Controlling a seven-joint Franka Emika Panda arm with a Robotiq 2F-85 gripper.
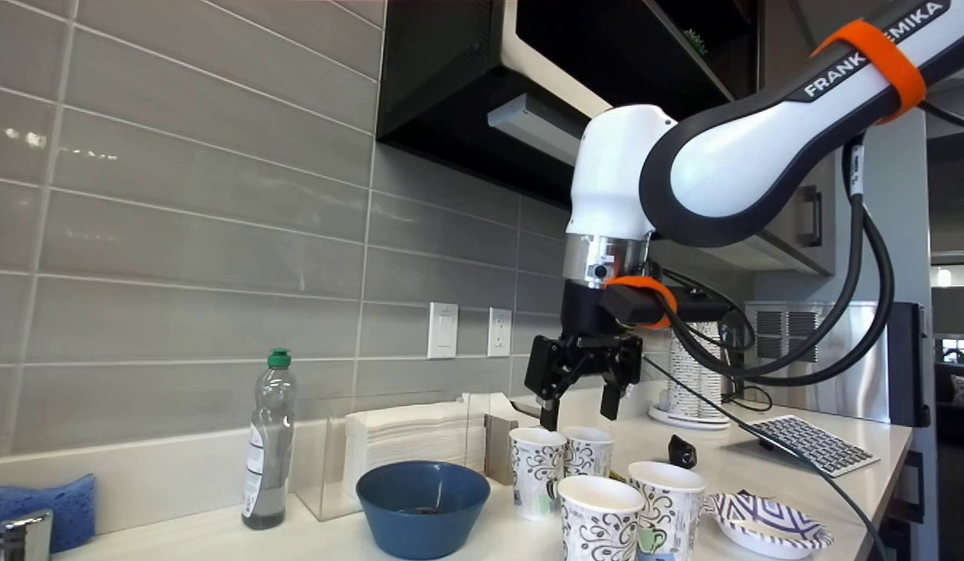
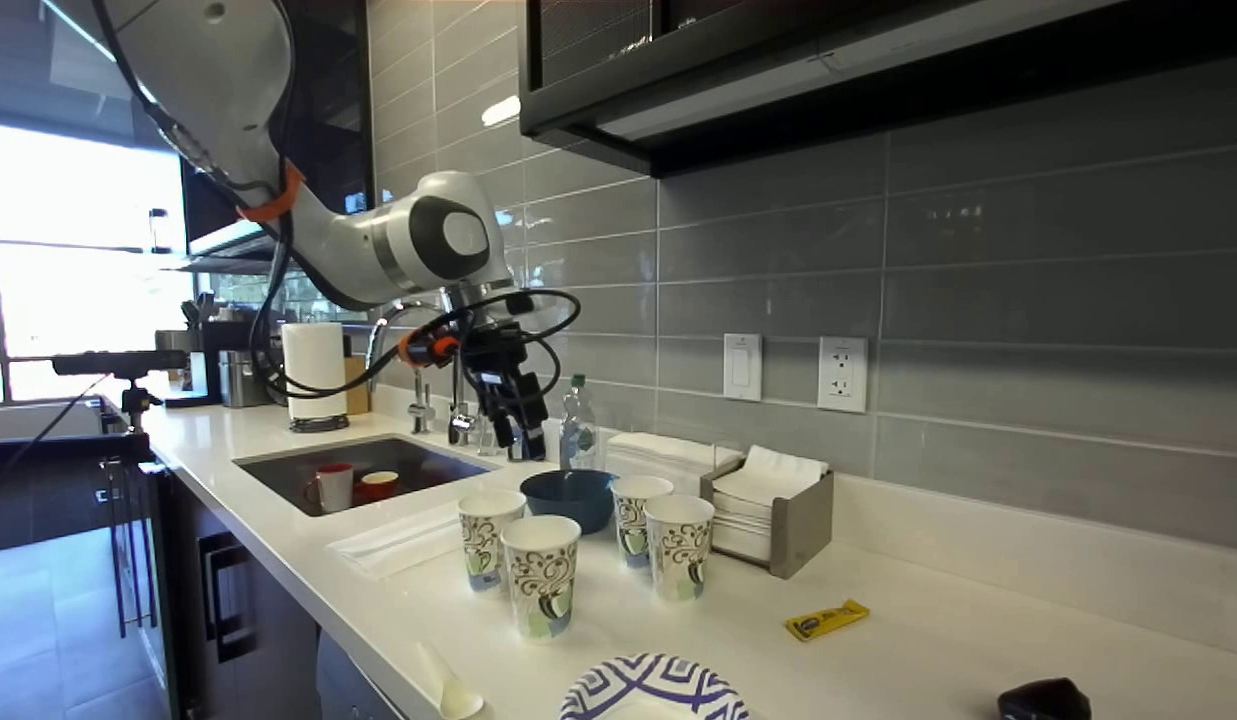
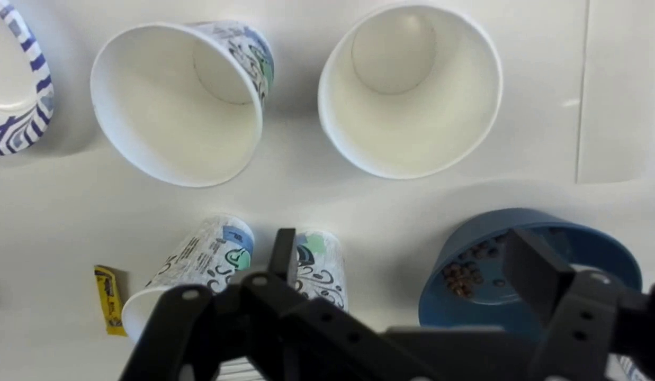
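My gripper (image 1: 580,413) hangs fingers-down above the counter, its jaws spread wide with nothing between them. Beneath it stand white paper cups with a dark swirl print: a pair near the wall, with one cup (image 1: 536,475) closest under the fingers, and a front pair. In the wrist view two cups, such as the wide-mouthed cup (image 3: 412,90), show bare insides. A blue bowl (image 1: 423,518) sits beside the cups. Small brown pieces (image 3: 462,278) lie in it, partly hidden behind one finger (image 3: 536,270).
A green-capped bottle (image 1: 269,444) and stacked napkins (image 1: 419,436) stand along the wall, near a grey napkin holder (image 2: 808,525). A purple-patterned dish (image 1: 762,510), a yellow packet (image 2: 826,620) and a black object (image 2: 1044,700) lie around. Dark cabinets (image 1: 443,78) overhang the counter.
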